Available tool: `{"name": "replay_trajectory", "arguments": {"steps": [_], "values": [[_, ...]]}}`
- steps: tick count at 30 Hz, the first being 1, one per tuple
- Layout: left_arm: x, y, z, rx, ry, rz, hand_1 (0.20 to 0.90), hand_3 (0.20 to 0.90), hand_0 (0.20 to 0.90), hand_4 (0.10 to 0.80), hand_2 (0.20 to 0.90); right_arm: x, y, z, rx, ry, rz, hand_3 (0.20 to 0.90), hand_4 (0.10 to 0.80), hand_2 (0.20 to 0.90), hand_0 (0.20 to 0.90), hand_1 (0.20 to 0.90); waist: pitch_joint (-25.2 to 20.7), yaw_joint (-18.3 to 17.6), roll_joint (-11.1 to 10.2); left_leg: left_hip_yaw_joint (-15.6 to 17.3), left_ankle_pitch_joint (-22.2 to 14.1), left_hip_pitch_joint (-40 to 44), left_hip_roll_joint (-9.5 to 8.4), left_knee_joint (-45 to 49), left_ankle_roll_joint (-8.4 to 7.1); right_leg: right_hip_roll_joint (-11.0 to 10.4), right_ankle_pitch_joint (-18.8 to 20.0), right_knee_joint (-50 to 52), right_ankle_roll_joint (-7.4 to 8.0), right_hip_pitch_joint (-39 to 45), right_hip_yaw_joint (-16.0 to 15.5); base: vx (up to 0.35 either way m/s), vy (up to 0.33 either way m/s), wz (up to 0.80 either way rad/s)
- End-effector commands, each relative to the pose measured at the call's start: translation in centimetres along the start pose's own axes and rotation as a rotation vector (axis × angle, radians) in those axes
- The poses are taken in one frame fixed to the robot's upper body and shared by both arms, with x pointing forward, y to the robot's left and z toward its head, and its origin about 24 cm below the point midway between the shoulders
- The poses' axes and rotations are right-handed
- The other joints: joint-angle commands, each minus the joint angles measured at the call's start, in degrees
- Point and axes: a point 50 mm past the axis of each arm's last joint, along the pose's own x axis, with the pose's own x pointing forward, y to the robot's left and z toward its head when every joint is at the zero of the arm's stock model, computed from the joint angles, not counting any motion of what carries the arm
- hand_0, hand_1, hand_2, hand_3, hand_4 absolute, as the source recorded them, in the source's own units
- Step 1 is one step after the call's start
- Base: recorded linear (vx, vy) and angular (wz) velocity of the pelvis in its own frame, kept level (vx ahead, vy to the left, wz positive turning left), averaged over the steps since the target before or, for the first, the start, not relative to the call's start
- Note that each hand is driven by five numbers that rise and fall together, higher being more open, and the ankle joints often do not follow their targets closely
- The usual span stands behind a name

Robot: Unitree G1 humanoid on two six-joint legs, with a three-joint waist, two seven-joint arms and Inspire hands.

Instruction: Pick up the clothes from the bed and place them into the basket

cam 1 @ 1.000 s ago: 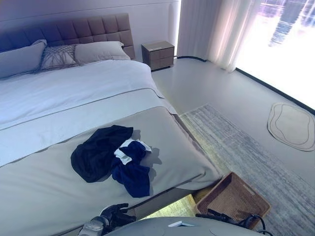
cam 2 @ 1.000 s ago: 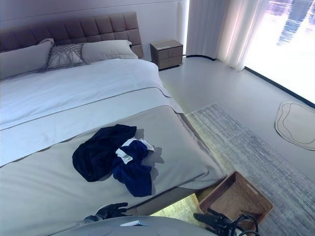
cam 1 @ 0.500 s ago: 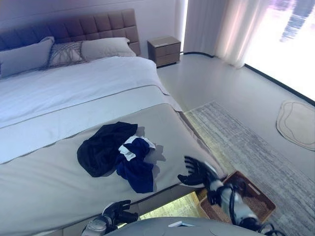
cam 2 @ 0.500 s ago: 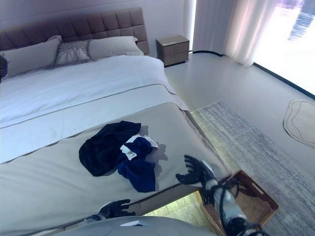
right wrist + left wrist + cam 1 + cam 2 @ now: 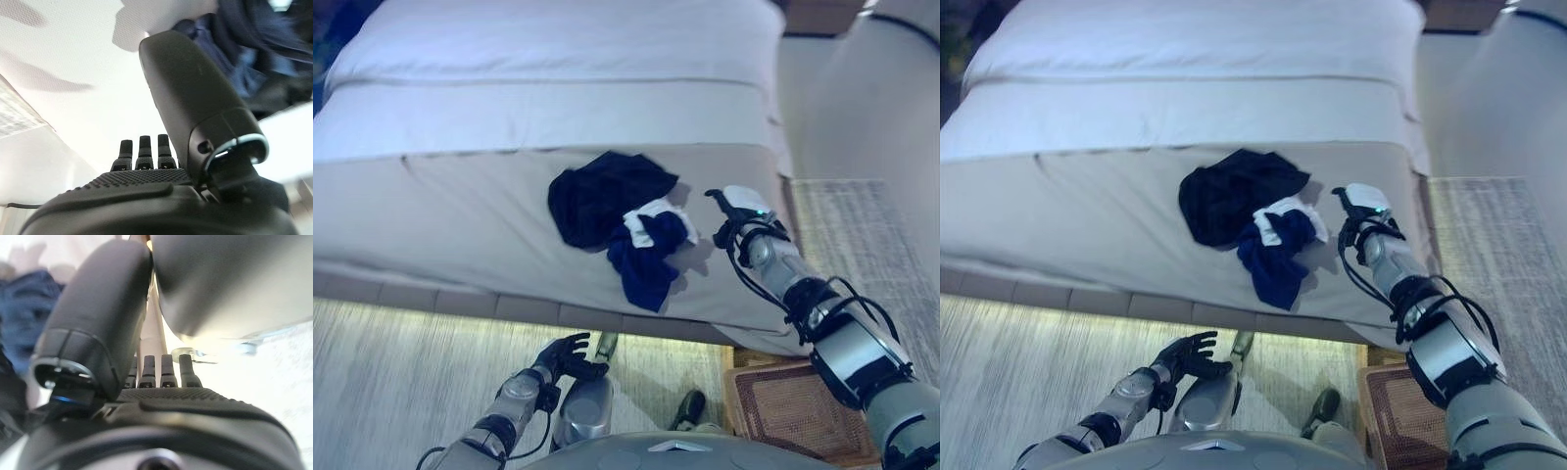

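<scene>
A pile of clothes lies on the grey cover near the bed's foot: a black garment and a blue one with white trim. My right hand hovers over the bed just right of the pile, fingers straight and open, holding nothing; the blue cloth shows past its thumb in the right wrist view. My left hand hangs low in front of the bed's foot, open and empty. The brown woven basket stands on the floor at the lower right, under my right forearm.
The bed spans the view, with white bedding at its far part. A striped grey rug lies to the right of the bed, beyond the basket. Lit floor runs along the bed's foot.
The camera has tilted down and turned, so the whole picture has shifted. My right hand has risen from beside the bed's corner to over the bed, next to the pile. The clothes have not moved.
</scene>
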Motion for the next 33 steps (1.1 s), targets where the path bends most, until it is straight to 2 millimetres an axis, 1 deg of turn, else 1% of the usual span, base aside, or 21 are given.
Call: {"name": "replay_trajectory", "arguments": {"steps": [1, 4, 6, 7, 10, 13, 14, 15, 16, 18, 20, 22, 23, 25, 27, 28, 29, 30, 31, 33], "values": [[-1.4, 4.3, -1.2, 0.080, 0.067, 0.113, 0.900, 0.900, 0.900, 0.800, 0.900, 1.3, -7.0, 3.4, 0.055, -0.035, -0.213, 0.900, 0.800, 0.900, 0.900, 0.900, 6.3, 2.6, -4.9, 4.3, -11.1, 1.7, -7.16, 4.5, 6.92, -1.7, -0.7, 8.2, -2.30, -6.3, 4.0, -0.024, 0.006, 0.28], [-1.4, 4.9, -0.4, 0.072, 0.031, 0.126, 0.900, 0.900, 0.900, 0.800, 0.900, 1.6, -8.2, 2.6, 0.072, 0.043, -0.200, 0.900, 0.800, 0.900, 0.900, 0.900, 8.3, 4.2, -4.8, 3.7, -10.0, -0.9, -7.17, 3.8, 6.61, -1.6, 0.1, 7.7, -1.99, -8.0, 2.9, -0.021, 0.016, 0.18], [-1.3, 5.0, 0.7, 0.062, -0.018, 0.131, 0.900, 0.900, 0.900, 0.800, 0.900, 1.8, -9.4, 2.3, 0.102, 0.090, -0.182, 0.900, 0.800, 0.900, 0.900, 0.900, 10.1, 5.3, -4.9, 3.2, -9.0, -3.2, -7.26, 3.3, 6.23, -1.3, 0.5, 7.5, -1.71, -9.9, 1.7, 0.009, 0.010, 0.31], [-1.2, 4.9, 0.9, 0.057, -0.032, 0.129, 0.900, 0.900, 0.900, 0.800, 0.900, 1.8, -9.7, 2.2, 0.109, 0.104, -0.175, 0.900, 0.800, 0.900, 0.900, 0.900, 10.6, 5.8, -4.9, 3.0, -10.1, -2.9, -6.96, 2.9, 5.76, -0.8, -0.5, 7.6, -1.38, -9.9, 2.1, 0.067, 0.000, 0.19], [-1.1, 4.5, 2.0, 0.051, -0.091, 0.117, 0.900, 0.900, 0.900, 0.800, 0.900, 1.9, -10.8, 1.7, 0.130, 0.146, -0.141, 0.900, 0.800, 0.900, 0.900, 0.900, 12.3, 6.5, -4.9, 2.7, -9.2, -4.6, -7.12, 2.7, 5.35, -0.7, -0.1, 7.6, -1.24, -11.3, 1.1, 0.015, 0.028, 0.04], [-0.9, 4.0, 2.9, 0.051, -0.133, 0.102, 0.900, 0.900, 0.900, 0.800, 0.900, 1.9, -11.5, 1.9, 0.231, 0.131, -0.140, 0.900, 0.800, 0.900, 0.900, 0.900, 13.3, 6.7, -4.8, 2.6, -8.9, -5.4, -7.15, 2.5, 5.08, -0.7, 0.3, 7.3, -1.18, -12.1, 0.5, -0.010, 0.045, 0.03], [-0.8, 3.6, 3.4, 0.050, -0.153, 0.092, 0.900, 0.900, 0.900, 0.800, 0.900, 1.9, -11.9, 2.4, 0.327, 0.096, -0.163, 0.765, 0.665, 0.785, 0.785, 0.785, 13.7, 6.7, -4.7, 2.8, -8.9, -5.7, -7.16, 2.6, 5.02, -0.9, 0.5, 7.4, -1.10, -12.5, 0.1, -0.005, 0.054, -0.01], [-0.8, 3.4, 3.6, 0.048, -0.164, 0.087, 0.900, 0.900, 0.900, 0.800, 0.900, 1.9, -12.2, 3.0, 0.419, 0.065, -0.183, 0.351, 0.251, 0.429, 0.429, 0.429, 13.9, 6.7, -4.7, 2.9, -9.0, -5.7, -7.09, 2.6, 4.96, -1.0, 0.5, 7.4, -1.03, -12.7, 0.0, 0.004, 0.065, 0.00], [-0.7, 3.2, 3.8, 0.044, -0.175, 0.083, 0.900, 0.900, 0.900, 0.800, 0.900, 1.9, -12.8, 4.0, 0.525, 0.010, -0.216, 0.200, 0.100, 0.300, 0.300, 0.300, 14.1, 6.5, -4.6, 3.2, -9.0, -5.7, -6.97, 2.6, 4.84, -1.1, 0.6, 7.5, -0.94, -12.8, -0.1, 0.013, 0.058, -0.02], [-0.7, 2.9, 3.9, 0.041, -0.184, 0.078, 0.900, 0.900, 0.900, 0.800, 0.900, 1.6, -14.2, 5.9, 0.654, -0.102, -0.279, 0.200, 0.100, 0.300, 0.300, 0.300, 14.3, 6.1, -4.6, 3.8, -9.0, -5.2, -6.74, 2.0, 4.63, -1.3, 0.8, 7.2, -0.68, -12.7, 0.0, 0.005, 0.053, -0.03], [-0.6, 2.7, 3.9, 0.033, -0.184, 0.077, 0.900, 0.900, 0.900, 0.800, 0.900, 1.2, -15.1, 7.1, 0.690, -0.165, -0.329, 0.200, 0.100, 0.300, 0.300, 0.300, 14.3, 5.8, -4.5, 4.2, -9.0, -4.8, -6.64, 1.7, 4.47, -1.4, 0.9, 7.1, -0.49, -12.7, 0.1, -0.006, 0.062, -0.05], [-0.6, 2.3, 3.5, 0.004, -0.181, 0.077, 0.900, 0.900, 0.900, 0.800, 0.900, 0.2, -16.8, 9.2, 0.751, -0.282, -0.424, 0.200, 0.100, 0.300, 0.300, 0.300, 14.0, 5.0, -4.2, 5.1, -9.0, -4.0, -6.39, 1.1, 4.27, -1.7, 1.1, 6.9, -0.23, -12.5, 0.5, -0.017, 0.113, -0.09], [-0.6, 2.2, 3.3, -0.006, -0.177, 0.077, 0.900, 0.900, 0.900, 0.800, 0.900, -0.3, -17.4, 9.8, 0.771, -0.322, -0.467, 0.200, 0.100, 0.300, 0.300, 0.300, 13.9, 4.7, -4.2, 5.5, -9.1, -3.6, -6.25, 1.0, 4.21, -1.8, 1.1, 6.8, -0.16, -12.4, 0.7, -0.011, 0.117, -0.16], [-0.6, 1.8, 2.6, -0.030, -0.164, 0.082, 0.900, 0.900, 0.900, 0.800, 0.900, -1.9, -19.2, 11.5, 0.832, -0.439, -0.587, 0.200, 0.100, 0.300, 0.300, 0.300, 13.4, 3.8, -3.9, 6.4, -9.4, -2.4, -5.91, 0.6, 4.13, -2.2, 1.0, 6.7, -0.06, -12.0, 1.3, 0.002, 0.105, -0.25], [-0.6, 1.6, 2.2, -0.041, -0.156, 0.086, 0.900, 0.900, 0.900, 0.800, 0.900, -3.3, -20.6, 12.2, 0.905, -0.532, -0.697, 0.200, 0.100, 0.300, 0.300, 0.300, 12.9, 3.2, -3.9, 7.0, -9.8, -1.5, -5.65, 0.3, 4.19, -2.4, 0.8, 6.8, -0.10, -11.6, 1.8, 0.017, 0.074, -0.26], [-0.7, 1.5, 1.8, -0.051, -0.146, 0.089, 0.900, 0.900, 0.900, 0.800, 0.900, -4.7, -21.7, 12.8, 0.959, -0.603, -0.774, 0.200, 0.100, 0.300, 0.300, 0.300, 12.4, 2.7, -3.8, 7.4, -10.1, -0.8, -5.49, 0.2, 4.29, -2.5, 0.6, 6.8, -0.17, -11.2, 2.3, 0.026, 0.051, -0.19], [-0.7, 1.5, 1.6, -0.054, -0.142, 0.090, 0.900, 0.900, 0.900, 0.800, 0.900, -5.6, -22.3, 12.9, 0.982, -0.655, -0.845, 0.200, 0.100, 0.300, 0.300, 0.300, 12.1, 2.5, -3.8, 7.6, -10.3, -0.4, -5.44, 0.2, 4.34, -2.6, 0.5, 6.8, -0.20, -11.0, 2.5, -0.048, 0.079, -0.12], [-0.8, 1.5, 1.4, -0.056, -0.137, 0.089, 0.900, 0.900, 0.900, 0.800, 0.900, -6.7, -23.1, 13.1, 1.003, -0.709, -0.905, 0.200, 0.100, 0.300, 0.300, 0.300, 11.8, 2.1, -3.8, 8.1, -9.4, -0.8, -5.72, 0.5, 4.80, -3.1, 1.6, 6.8, -0.60, -11.3, 2.0, -0.045, 0.067, -0.04], [-0.8, 1.5, 1.2, -0.060, -0.128, 0.088, 0.900, 0.900, 0.900, 0.800, 0.900, -7.8, -23.7, 13.3, 1.015, -0.755, -0.963, 0.200, 0.100, 0.300, 0.300, 0.300, 11.3, 1.8, -3.7, 8.2, -9.6, -0.3, -5.68, 0.4, 4.87, -3.2, 1.5, 6.8, -0.64, -11.0, 2.2, -0.031, 0.073, 0.02], [-0.9, 1.3, 0.5, -0.062, -0.107, 0.081, 0.900, 0.900, 0.900, 0.800, 0.900, -9.9, -24.8, 13.7, 0.982, -0.839, -1.082, 0.200, 0.100, 0.300, 0.300, 0.300, 10.1, 1.5, -3.5, 8.4, -10.2, 0.8, -5.63, 0.5, 5.04, -3.5, 1.2, 7.0, -0.66, -10.3, 2.6, 0.060, 0.034, -0.01]]}}
